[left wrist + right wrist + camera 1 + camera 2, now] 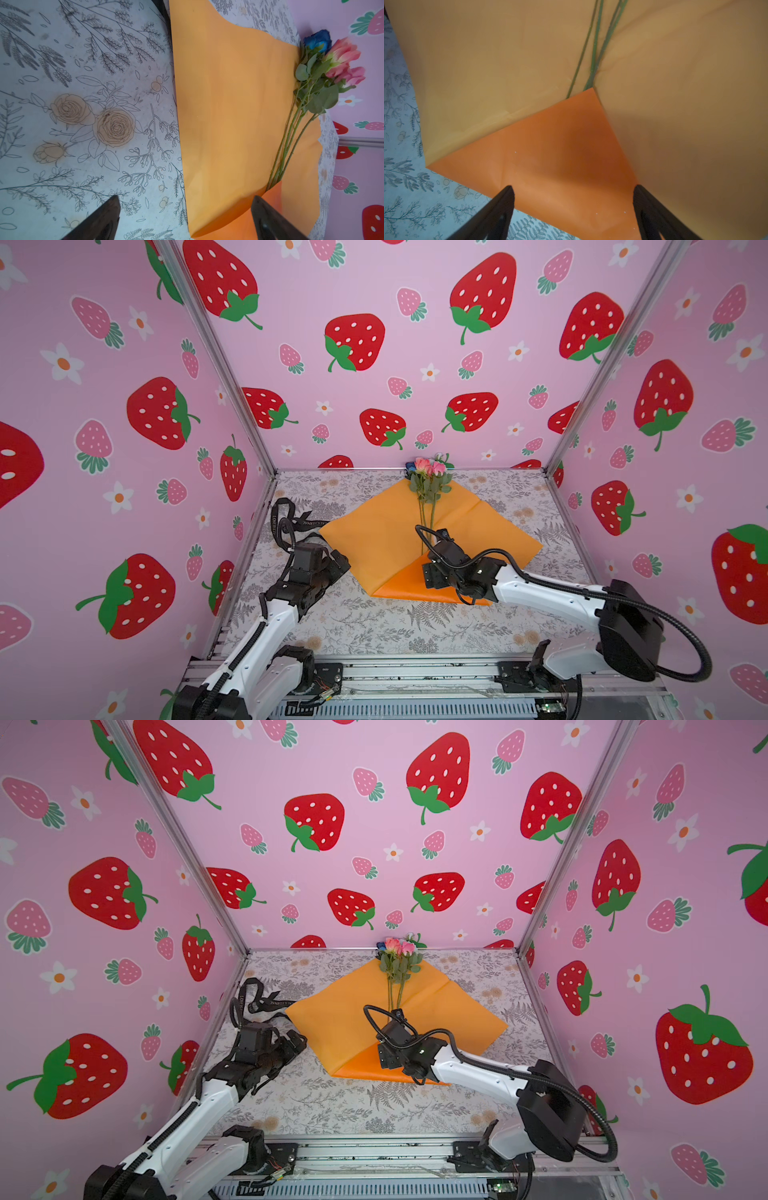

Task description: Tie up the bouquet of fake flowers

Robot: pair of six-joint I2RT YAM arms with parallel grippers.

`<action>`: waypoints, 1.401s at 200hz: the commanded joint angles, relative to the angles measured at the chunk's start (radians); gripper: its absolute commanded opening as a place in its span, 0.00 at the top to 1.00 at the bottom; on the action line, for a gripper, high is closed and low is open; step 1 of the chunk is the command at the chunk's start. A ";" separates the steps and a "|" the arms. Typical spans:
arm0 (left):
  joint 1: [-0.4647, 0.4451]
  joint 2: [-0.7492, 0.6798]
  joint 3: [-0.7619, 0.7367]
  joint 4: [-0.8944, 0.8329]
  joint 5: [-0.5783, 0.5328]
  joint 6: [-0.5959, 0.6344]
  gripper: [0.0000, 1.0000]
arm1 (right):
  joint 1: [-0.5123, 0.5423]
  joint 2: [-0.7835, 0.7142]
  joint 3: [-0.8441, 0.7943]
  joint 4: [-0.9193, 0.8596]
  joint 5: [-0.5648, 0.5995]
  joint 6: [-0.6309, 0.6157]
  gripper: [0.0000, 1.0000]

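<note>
The bouquet of fake flowers lies on a sheet of orange paper, blooms toward the back wall, thin green stems running forward. The paper's near corner is folded up over the stem ends. My right gripper hovers open just above that folded corner, nothing between its fingers. My left gripper stands open at the paper's left edge, one finger over the table, one over the paper. Pink and blue blooms show in the left wrist view.
A long black ribbon with pale lettering lies coiled on the floral table at the left, behind my left arm. Strawberry-print walls close in on three sides. A metal rail runs along the front edge.
</note>
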 commanded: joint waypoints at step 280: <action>0.246 0.633 0.221 0.538 0.270 0.195 0.06 | 0.094 0.435 0.308 0.009 0.096 -0.183 0.26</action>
